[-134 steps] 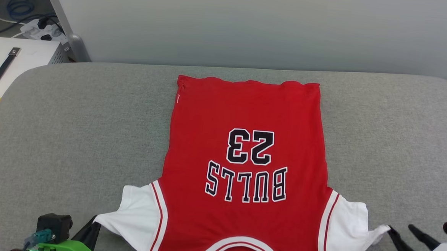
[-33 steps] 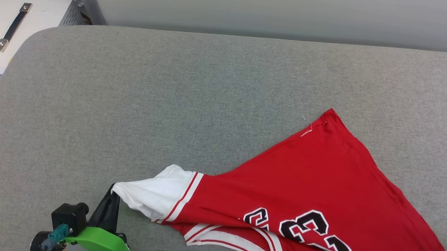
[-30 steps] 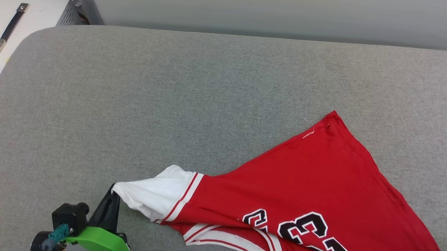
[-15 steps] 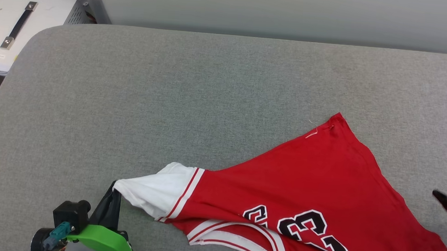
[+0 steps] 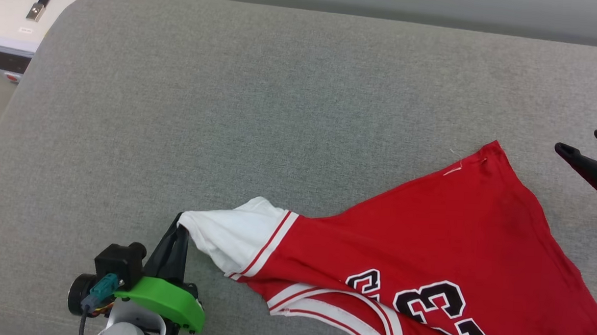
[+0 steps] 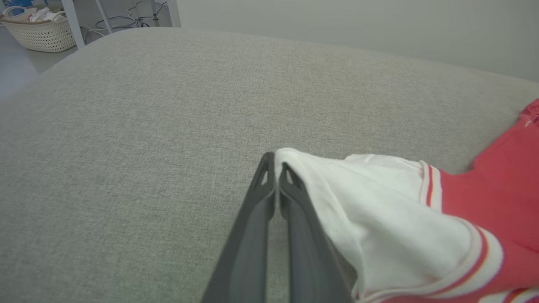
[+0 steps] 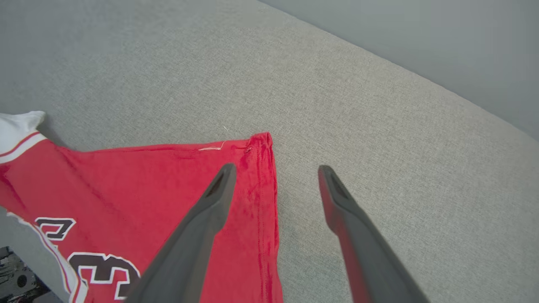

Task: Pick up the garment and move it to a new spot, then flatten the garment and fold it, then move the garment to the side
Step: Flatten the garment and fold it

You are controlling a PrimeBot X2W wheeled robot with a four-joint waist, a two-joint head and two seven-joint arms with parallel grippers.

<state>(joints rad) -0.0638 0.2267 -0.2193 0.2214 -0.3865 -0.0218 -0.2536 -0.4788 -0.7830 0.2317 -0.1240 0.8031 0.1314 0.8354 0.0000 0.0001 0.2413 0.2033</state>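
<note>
Grey pad (image 5: 230, 108) carries the garment (image 5: 428, 230) on its near right part, skewed and doubled over itself; not yet flat, so I judge flattening to be the step in hand. Left gripper (image 5: 179, 221), fingers pressed together, pinches the tip of the white sleeve (image 5: 233, 233), which draws taut toward it, likely as an anchor for a pull. Right gripper (image 7: 276, 169) is spread and empty, near the hem corner (image 7: 261, 141) but apart from it, probably to take that corner by the loose thread (image 7: 212, 147).
</note>
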